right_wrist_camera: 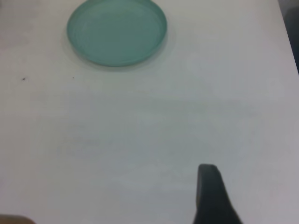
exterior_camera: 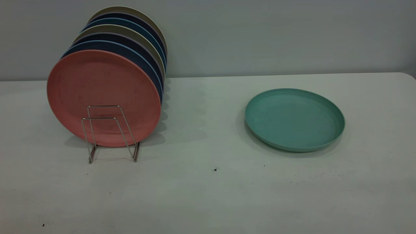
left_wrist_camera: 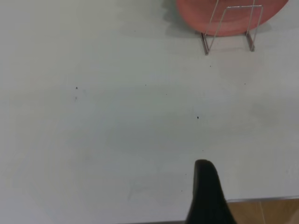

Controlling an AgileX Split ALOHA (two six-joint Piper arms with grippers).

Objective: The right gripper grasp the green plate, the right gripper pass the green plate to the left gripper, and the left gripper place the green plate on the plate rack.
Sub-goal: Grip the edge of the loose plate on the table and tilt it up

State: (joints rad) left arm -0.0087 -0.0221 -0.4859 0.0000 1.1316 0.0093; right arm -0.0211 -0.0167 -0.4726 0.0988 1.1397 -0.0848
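Exterior view, your green plate (exterior_camera: 294, 119) flat on the counter (exterior_camera: 208, 188), well right of the plate rack (exterior_camera: 112, 135) holding a pink plate (exterior_camera: 104, 94), left gripper (left_wrist_camera: 209, 198) and right gripper (right_wrist_camera: 211, 196) near the counter's edge, the left's jaws open, the right's part open.

Exterior angled down at table (exterior_camera: 208, 195), wrist views high, overlapping it

Pink plate (exterior_camera: 104, 97) upright, blue plates (exterior_camera: 130, 53) behind; white table (exterior_camera: 208, 195)
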